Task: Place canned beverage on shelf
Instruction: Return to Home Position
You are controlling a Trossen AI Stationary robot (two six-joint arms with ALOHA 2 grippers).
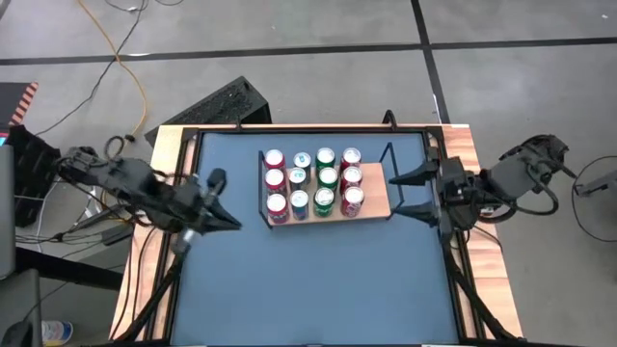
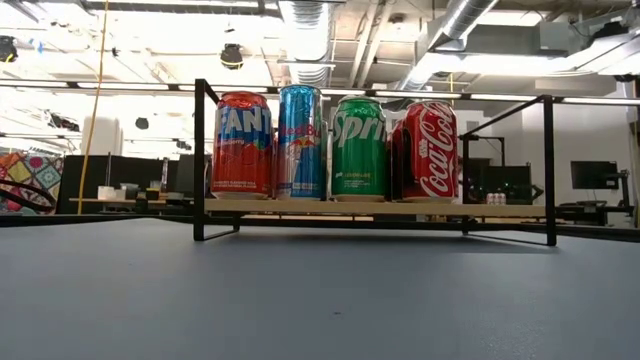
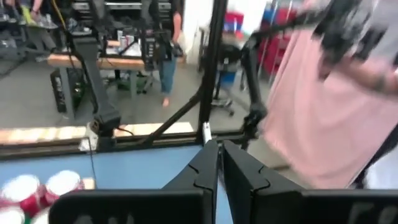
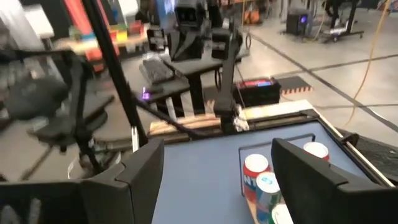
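Twelve soda cans (image 1: 327, 177) are held on the shelf (image 1: 374, 189) at frame centre. At centre-left the left gripper (image 1: 233, 224) is pinched closed; at centre-right the right gripper (image 1: 399, 193) is spread wide.

One low light-wood shelf with black wire end frames (image 1: 373, 185) carries twelve cylindrical metal drink cans (image 1: 299, 201). On the shelf there are three red Fanta cans (image 1: 275, 178), three blue-and-silver Red Bull cans (image 1: 298, 177), three green Sprite cans (image 1: 328, 177) and three red Coca-Cola cans (image 1: 351, 176).

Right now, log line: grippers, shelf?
left gripper shut, clear of shelf | right gripper open, at shelf end | shelf: twelve cans
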